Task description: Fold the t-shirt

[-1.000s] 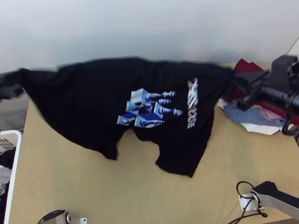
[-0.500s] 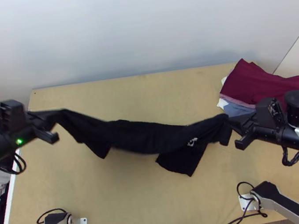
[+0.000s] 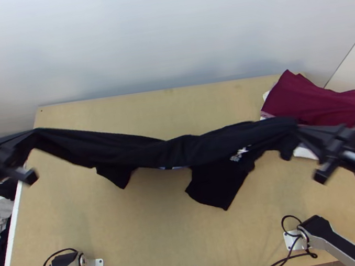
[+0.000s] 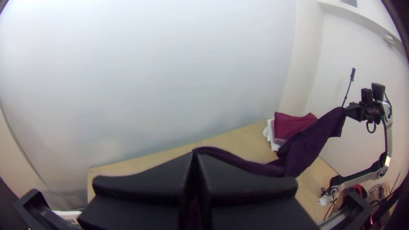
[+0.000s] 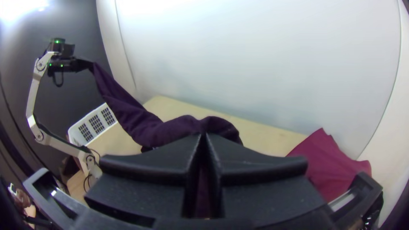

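The step in hand looks like spreading the shirt [image 3: 190, 149] ahead of any fold: it hangs stretched in a long, bunched band between the two arms, over the surface [image 3: 139, 233], with flaps dipping from its near side, the larger seeming to rest on the wood. The left gripper [image 4: 194, 156] has its fingers clamped on one end; the right gripper [image 5: 203, 137] pinches the other, fingers likewise pressed together on cloth. The next move probably calls for lowering both ends evenly, keeping the band taut so that the body opens flat, then letting go to smooth it before folding. Set down as it hangs, it would likely land creased, and the right end could catch the maroon cloth [image 3: 315, 100] near it. As for writing, some white print [image 3: 240, 154] peeks from the gathers, too crumpled to read; a sliver of blue shows beside it.
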`<act>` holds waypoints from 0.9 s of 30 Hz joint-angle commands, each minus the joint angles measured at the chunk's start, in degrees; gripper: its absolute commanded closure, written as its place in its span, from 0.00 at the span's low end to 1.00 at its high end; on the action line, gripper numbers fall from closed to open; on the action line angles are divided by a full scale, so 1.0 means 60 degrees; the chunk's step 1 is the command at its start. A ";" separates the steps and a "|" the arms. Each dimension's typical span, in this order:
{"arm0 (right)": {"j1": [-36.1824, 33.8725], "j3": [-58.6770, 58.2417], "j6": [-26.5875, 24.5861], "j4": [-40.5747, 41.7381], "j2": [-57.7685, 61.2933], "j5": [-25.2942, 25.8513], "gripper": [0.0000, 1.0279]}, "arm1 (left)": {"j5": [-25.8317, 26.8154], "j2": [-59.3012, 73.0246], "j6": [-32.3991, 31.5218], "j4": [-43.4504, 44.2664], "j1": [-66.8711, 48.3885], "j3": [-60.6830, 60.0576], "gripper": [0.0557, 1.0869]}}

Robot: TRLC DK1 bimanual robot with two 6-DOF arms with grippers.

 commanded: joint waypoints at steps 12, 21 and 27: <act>-0.1389 0.2353 0.1019 -0.0204 -0.1507 -0.0261 0.97 | -0.1091 -0.2192 -0.0828 -0.2679 0.0425 0.3976 0.96; -0.1946 0.2470 0.1473 -0.0189 -0.1346 -0.1184 0.97 | -0.2702 -0.2470 -0.0579 -0.2474 -0.1245 0.2174 0.96; -0.1623 -0.1778 0.0096 0.0880 -0.0203 -0.1082 0.97 | -0.2951 -0.2866 0.0710 0.0705 -0.1319 -0.3583 0.96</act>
